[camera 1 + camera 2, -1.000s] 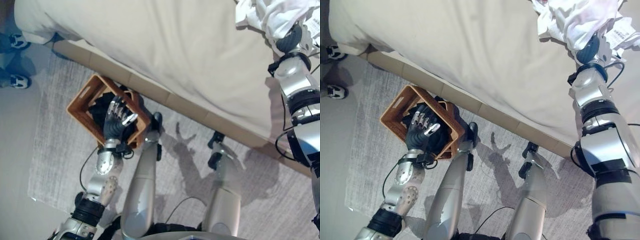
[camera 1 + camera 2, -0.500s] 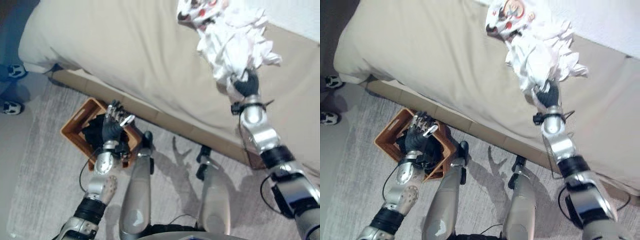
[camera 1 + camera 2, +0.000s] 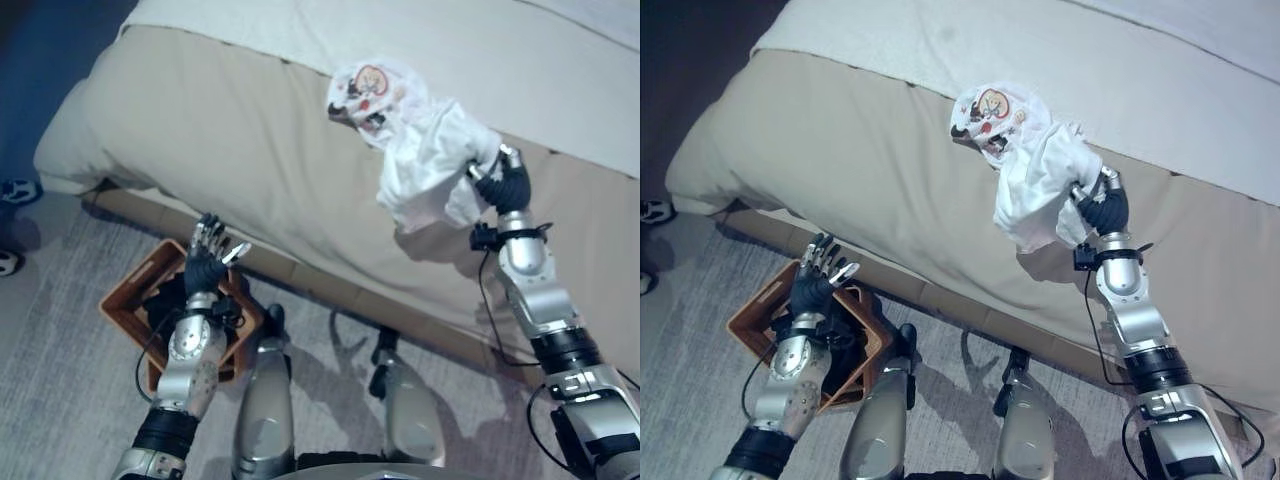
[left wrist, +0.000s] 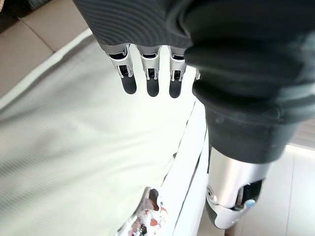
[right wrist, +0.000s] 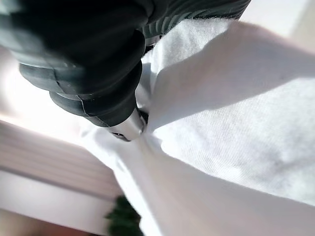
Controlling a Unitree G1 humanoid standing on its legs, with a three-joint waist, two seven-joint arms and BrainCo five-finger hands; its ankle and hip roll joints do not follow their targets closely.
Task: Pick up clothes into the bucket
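A white garment (image 3: 420, 160) with a printed picture lies on the beige bed (image 3: 230, 160), and a plain white one hangs over the bed. My right hand (image 3: 503, 184) is shut on its near edge, and the cloth (image 5: 221, 128) is pinched tight in the right wrist view. An orange-brown slatted basket (image 3: 125, 305) stands on the floor by the bed's foot, with dark cloth (image 3: 160, 310) in it. My left hand (image 3: 207, 258) is raised above the basket's far rim, open, fingers (image 4: 150, 73) straight, holding nothing.
A grey rug (image 3: 70, 400) covers the floor under the basket. The bed's tan base (image 3: 330, 290) runs along the rug's far side. A person's shoes (image 3: 12, 190) show at the left edge. A white sheet (image 3: 480, 50) covers the bed's far part.
The camera has tilted up toward the bed. My right hand still holds the white garment, now lifted in a bunch. My left hand has risen from inside the basket to above its rim.
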